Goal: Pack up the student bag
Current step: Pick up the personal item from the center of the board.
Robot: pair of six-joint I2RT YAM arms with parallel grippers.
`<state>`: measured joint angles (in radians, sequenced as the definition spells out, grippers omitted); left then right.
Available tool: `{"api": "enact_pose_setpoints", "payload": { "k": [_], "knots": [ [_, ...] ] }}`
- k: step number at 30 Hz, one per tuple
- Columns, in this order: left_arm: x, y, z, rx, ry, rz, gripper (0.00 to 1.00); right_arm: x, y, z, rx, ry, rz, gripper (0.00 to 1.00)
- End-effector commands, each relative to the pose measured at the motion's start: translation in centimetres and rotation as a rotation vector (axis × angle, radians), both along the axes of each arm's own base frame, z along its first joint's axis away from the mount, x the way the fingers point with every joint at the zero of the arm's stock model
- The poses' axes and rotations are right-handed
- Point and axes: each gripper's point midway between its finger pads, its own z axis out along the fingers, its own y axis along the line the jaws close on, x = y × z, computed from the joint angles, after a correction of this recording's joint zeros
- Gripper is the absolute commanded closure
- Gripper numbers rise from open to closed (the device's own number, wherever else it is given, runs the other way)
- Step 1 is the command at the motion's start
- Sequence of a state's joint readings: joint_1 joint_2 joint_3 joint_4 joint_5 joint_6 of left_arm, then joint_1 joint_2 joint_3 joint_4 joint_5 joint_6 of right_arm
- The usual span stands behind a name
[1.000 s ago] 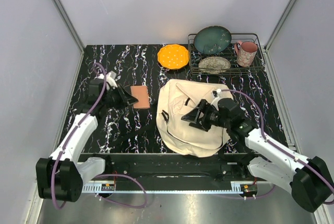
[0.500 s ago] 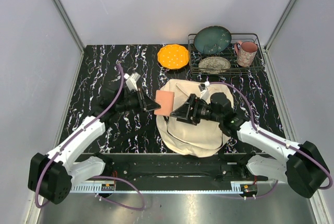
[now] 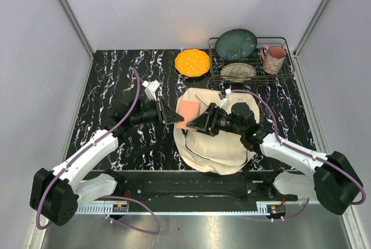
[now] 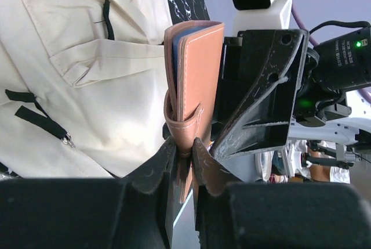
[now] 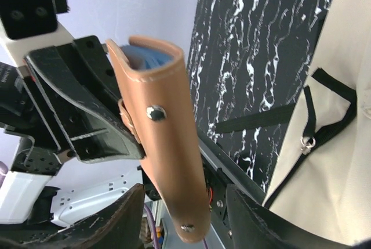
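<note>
The student bag (image 3: 215, 145), cream-beige with black straps, lies flat on the marble table in front of the right arm. My left gripper (image 3: 174, 116) is shut on a tan leather notebook (image 3: 189, 114) and holds it roughly flat above the bag's left edge. In the left wrist view the left gripper (image 4: 184, 144) pinches the notebook (image 4: 197, 75) at its strap end, with the bag (image 4: 87, 57) behind. My right gripper (image 5: 184, 199) faces it, jaws open on either side of the notebook (image 5: 165, 144), with gaps showing on both sides.
An orange plate (image 3: 192, 62) sits at the back centre. A wire rack (image 3: 285, 75) at the back right holds a teal plate (image 3: 236, 44), a patterned dish (image 3: 237, 71) and a pink mug (image 3: 273, 58). Grey walls close in both sides.
My left arm lifted the notebook off the table and carried it right, over the bag's left edge. My right gripper rose from the bag to meet it, and its jaws have narrowed a little.
</note>
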<state>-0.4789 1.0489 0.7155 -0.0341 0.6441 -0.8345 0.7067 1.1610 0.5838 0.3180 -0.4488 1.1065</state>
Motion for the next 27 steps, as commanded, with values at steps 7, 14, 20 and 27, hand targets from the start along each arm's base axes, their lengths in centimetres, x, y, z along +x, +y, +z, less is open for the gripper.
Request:
{"api": "enact_pose_setpoints", "payload": {
  "k": [7,14,20,27],
  "knots": [
    [-1.0,-0.5,2.5,-0.073,-0.082,-0.059,0.82,0.6,0.6,3.7,0.120,-0.113,-0.014,0.97],
    [-0.4,0.6,3.0,-0.001,-0.136,0.002,0.05,-1.1,-0.6,2.5,0.043,-0.105,0.020,1.00],
    [-0.3,1.0,3.5,0.073,-0.223,-0.034,0.01,-4.1,-1.2,3.5,0.001,-0.204,0.179,1.00],
    [-1.4,-1.1,5.2,0.003,-0.307,-0.260,0.01,-7.6,-1.0,4.8,0.069,-0.244,0.393,1.00]
  ]
}}
